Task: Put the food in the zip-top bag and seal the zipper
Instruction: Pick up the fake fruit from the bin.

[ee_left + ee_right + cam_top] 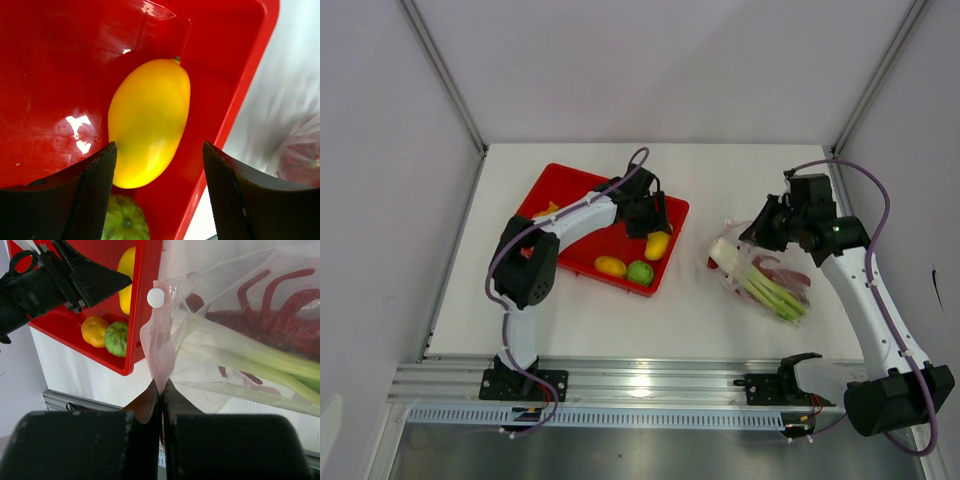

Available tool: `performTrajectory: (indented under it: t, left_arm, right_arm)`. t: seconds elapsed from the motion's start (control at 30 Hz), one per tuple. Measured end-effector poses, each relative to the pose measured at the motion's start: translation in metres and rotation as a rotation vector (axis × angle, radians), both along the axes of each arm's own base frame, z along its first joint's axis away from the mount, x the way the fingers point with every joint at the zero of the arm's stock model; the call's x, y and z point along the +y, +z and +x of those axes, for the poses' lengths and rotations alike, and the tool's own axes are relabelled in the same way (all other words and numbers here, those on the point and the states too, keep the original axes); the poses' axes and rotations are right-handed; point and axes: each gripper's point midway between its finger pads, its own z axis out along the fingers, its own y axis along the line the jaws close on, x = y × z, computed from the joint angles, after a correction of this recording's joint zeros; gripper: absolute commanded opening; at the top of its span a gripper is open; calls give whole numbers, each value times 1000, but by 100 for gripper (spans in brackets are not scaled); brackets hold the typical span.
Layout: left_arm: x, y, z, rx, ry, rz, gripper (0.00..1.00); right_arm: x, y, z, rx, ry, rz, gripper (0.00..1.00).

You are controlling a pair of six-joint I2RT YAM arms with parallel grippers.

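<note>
Centre-left in the top view, inside the red tray: left gripper spread wide astride a yellow oval fruit, nothing gripped yet. One pad almost at the skin, the other apart. Toward the tray's lower edge, a second yellow oval fruit and a green round fruit.

Looks glossy, smooth, rigid and light, so probably slippery between the pads. Best taken across the fat middle, along the short axis. Avoid the tapering ends, where likely to squirt free.

Right of centre, on the white table: zip-top bag, already holding a leek stalk and a red many-legged sea creature. Right gripper pinched tight on the film at the mouth, at the pinkish zipper. Thin, limp, crinkly plastic, apt to sag and fold. Hold by the firmer zipper strip to keep the mouth gaping for the fruit.
</note>
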Motion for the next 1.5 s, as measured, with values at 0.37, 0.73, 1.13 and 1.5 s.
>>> performTrajectory:
  t: [0.37,0.73,1.13,1.5]
  left_arm:
    - [5,-12,3,23,21,15,71]
    - [11,-40,-1,80,33,77,76]
    - [11,-44,-1,91,32,83,68]
    - [10,-44,3,83,35,81,32]
  right_arm:
    - [1,-3,-3,-1,5,7,0]
    - [2,-1,-4,-9,11,15,0]
    - [5,-1,-4,-9,21,30,0]
    - [6,-1,-5,-6,26,36,0]
